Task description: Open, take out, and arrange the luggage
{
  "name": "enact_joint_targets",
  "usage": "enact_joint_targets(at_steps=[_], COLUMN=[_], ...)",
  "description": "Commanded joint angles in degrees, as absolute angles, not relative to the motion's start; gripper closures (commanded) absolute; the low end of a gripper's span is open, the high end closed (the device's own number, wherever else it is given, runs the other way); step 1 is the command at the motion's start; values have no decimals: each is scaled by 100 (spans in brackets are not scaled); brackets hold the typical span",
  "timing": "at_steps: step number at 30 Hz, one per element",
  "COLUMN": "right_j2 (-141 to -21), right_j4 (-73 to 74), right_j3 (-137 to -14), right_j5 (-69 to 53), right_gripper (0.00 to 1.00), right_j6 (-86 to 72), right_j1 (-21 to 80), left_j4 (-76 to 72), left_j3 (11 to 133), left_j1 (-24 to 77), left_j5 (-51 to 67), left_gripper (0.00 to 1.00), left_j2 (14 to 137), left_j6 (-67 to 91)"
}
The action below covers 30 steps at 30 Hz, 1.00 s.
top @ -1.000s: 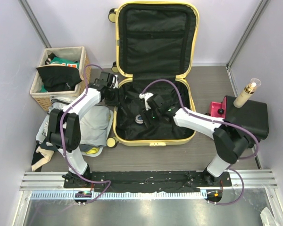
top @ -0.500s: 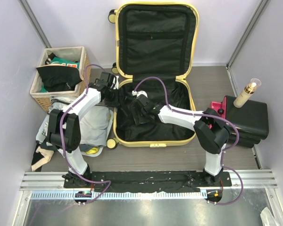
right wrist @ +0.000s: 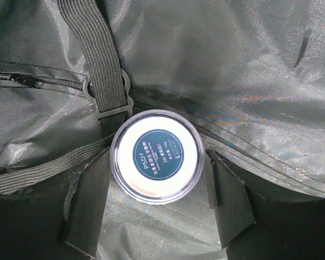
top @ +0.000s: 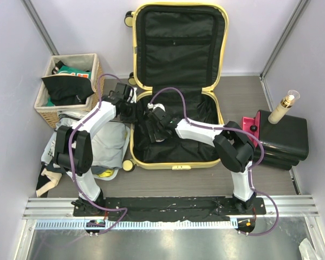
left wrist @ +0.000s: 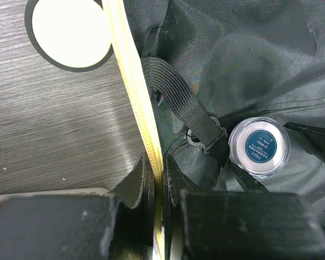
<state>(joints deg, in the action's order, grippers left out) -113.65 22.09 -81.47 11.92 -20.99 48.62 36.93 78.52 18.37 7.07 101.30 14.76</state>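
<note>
Right wrist shows right claw [right wrist: 154,165], shifted leftward, released astride jar [right wrist: 155,156]; left claw [left wrist: 158,169] grasps luggage [left wrist: 131,81].

- Two slim arms, the white-and-black left arm [top: 100,116] and the matching right arm [top: 197,130]: glossy white shells over the long links, chunky black housings at the joints.
- A thin purple cable [top: 101,81] along each arm, in loose loops.
- One flat black base plate [top: 168,205] under both arms.
- Matte black left gripper [left wrist: 158,181]: blocky body, thin scuffed fingers [left wrist: 136,181] with whitish nicks.
- Matte black right gripper [right wrist: 157,162]: broad wedge-shaped fingers [right wrist: 86,211], edges worn pale.
</note>
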Motion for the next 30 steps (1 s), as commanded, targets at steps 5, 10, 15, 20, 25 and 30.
enact_joint_targets(at_steps=[5, 10, 15, 20, 25, 30], right_j2=[-11899, -11901, -11146, -9591, -8475, -7263], right_j4=[2162, 2127, 2197, 2626, 3391, 4148], right_j3=[-8174, -8183, -8051, -7831, -7498, -6761], right_j5=[1213, 1265, 1520, 2029, 2522, 2996], right_gripper=[27, 60, 83, 99, 99, 99], right_j6=[-2110, -2039, -1811, -1512, -1459, -1556], right_j1=[4825, 4808, 4799, 4781, 4518, 3623], left_j4=[3990, 4008, 4008, 3973, 3973, 3981], left_j3=[7884, 7857, 7849, 7814, 7805, 7796], left_j1=[1942, 1960, 1960, 1951, 1960, 1960], left_j5=[1081, 1002, 975, 1028, 967, 949], left_gripper=[100, 100, 100, 100, 100, 100], left_j2=[9826, 9844, 9905, 9967, 10081, 10099], left_j6=[1072, 1055, 1063, 1099, 1116, 1116])
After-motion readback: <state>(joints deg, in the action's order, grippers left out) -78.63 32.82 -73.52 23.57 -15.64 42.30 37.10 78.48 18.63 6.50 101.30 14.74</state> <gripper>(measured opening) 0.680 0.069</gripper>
